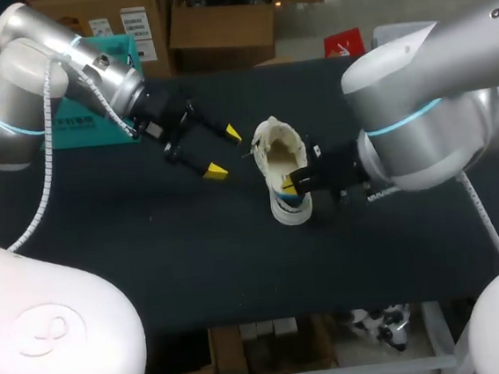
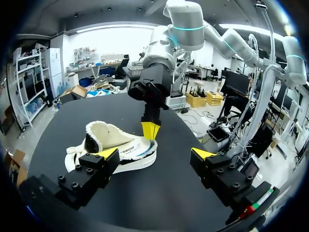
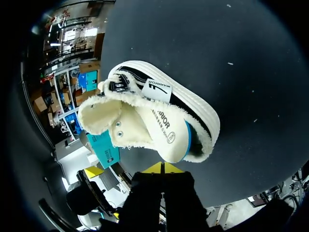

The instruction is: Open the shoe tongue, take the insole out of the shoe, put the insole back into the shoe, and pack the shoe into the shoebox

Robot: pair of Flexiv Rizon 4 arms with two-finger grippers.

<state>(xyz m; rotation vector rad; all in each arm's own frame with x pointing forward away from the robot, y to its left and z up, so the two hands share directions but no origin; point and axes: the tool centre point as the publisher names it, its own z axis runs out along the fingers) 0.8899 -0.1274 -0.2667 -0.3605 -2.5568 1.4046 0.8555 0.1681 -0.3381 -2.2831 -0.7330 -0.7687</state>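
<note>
Black surface (image 1: 149, 250); teal shoebox (image 1: 85, 134) at its far left edge. Left hand (image 1: 225, 152) hovers just beside the shoe, fingers wide apart, holding nothing. White fleece-lined shoe (image 1: 282, 153) sits on its sole mid-surface, opening spread wide. Right hand (image 1: 290, 183) at the heel, tips pressed together; cannot tell whether they pinch anything.
</note>
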